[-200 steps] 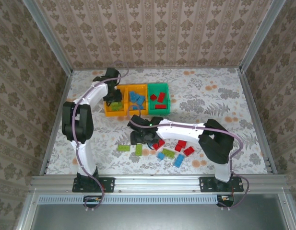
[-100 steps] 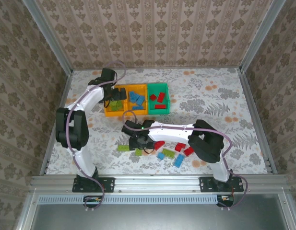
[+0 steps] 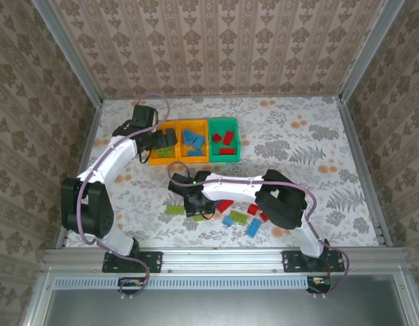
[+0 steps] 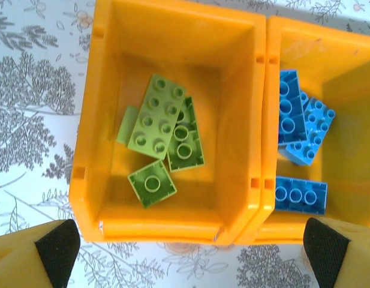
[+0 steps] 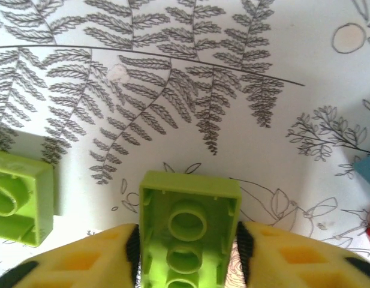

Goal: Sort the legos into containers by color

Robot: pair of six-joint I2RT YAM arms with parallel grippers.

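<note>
Your right hand (image 5: 187, 257) is clenched on a lime brick (image 5: 189, 207), hollow underside showing, while your left hand (image 4: 189, 247) hangs released directly above the orange bin (image 4: 89, 150) holding green bricks (image 4: 158, 120).

the lime lego (image 5: 188, 201) in the right end effector (image 5: 187, 243) runs off the bottom edge; a second lime lego (image 5: 20, 195), off the left.

Left arm (image 3: 114, 155) stretches far-left, its jaws spread wide; right arm (image 3: 229, 182) bends leftward, jaws pinching a lime lego (image 5: 187, 204).
</note>
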